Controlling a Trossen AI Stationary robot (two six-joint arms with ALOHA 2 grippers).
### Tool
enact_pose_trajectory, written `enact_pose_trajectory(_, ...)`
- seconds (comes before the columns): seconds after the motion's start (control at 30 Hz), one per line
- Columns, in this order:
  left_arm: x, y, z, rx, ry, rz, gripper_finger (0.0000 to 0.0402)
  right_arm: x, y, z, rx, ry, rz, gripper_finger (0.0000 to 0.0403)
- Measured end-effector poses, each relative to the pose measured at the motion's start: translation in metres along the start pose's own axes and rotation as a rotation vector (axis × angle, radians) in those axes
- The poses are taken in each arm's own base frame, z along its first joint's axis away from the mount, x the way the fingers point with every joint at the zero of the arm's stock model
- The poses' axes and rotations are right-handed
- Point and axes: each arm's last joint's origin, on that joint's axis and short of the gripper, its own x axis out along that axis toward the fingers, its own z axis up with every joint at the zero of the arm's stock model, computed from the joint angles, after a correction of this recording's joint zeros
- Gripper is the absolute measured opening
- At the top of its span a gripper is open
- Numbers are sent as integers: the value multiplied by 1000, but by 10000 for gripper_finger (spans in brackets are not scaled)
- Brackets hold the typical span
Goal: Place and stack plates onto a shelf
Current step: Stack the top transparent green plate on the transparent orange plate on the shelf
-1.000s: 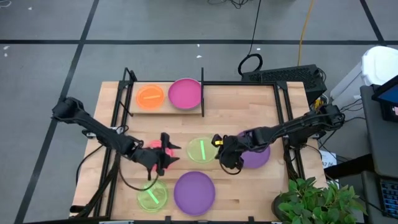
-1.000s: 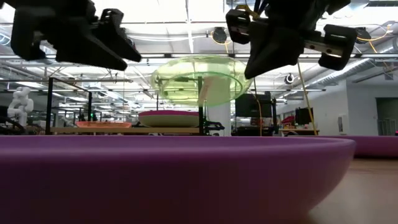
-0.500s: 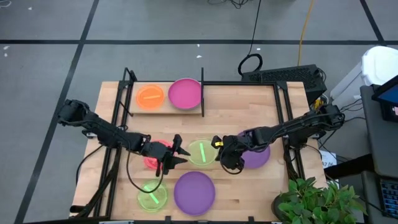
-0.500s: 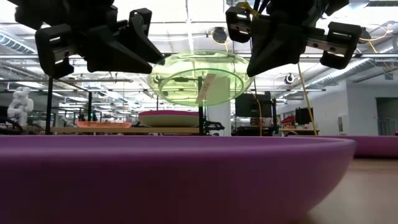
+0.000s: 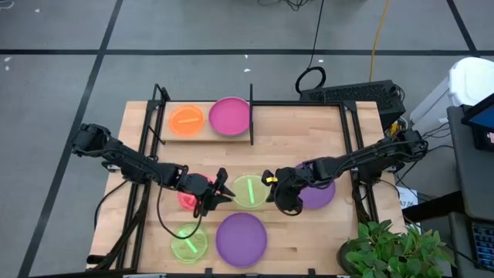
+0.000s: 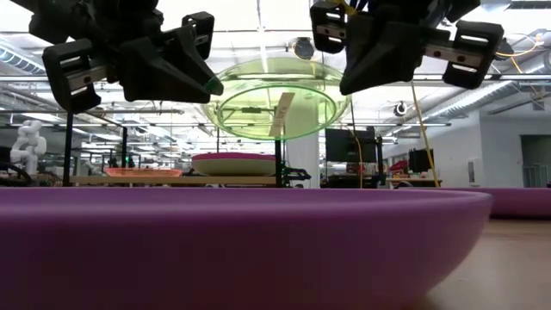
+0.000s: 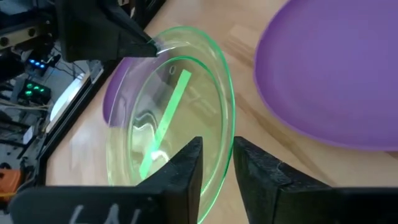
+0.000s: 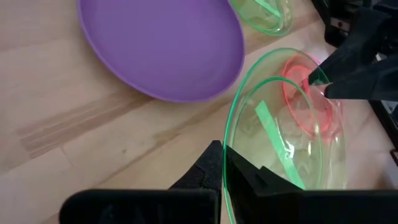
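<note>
I see the green plate [image 5: 248, 190] raised above the table, between my two grippers. My right gripper [image 5: 276, 188] is closed tight on its one rim, and my left gripper [image 5: 222, 191] has its fingers narrowly apart around the opposite rim. A purple plate [image 5: 241, 239] lies just below them, a red plate [image 5: 190, 191] behind the left gripper.
</note>
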Motion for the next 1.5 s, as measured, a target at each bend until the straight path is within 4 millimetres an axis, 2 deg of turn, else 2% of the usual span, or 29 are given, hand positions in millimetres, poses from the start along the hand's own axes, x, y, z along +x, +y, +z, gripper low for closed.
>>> enact_pose_trajectory(0.27,0,-1,-1,4,4,-17,77,0,0,1,23,-20,9,0)
enact_pose_trajectory(0.9,0,-2,-1,100,-6,-36,76,0,0,1,25,-19,7,0)
enact_pose_trajectory(1.5,1,3,-6,119,-8,-44,76,-1,-4,-4,67,-9,-5,0)
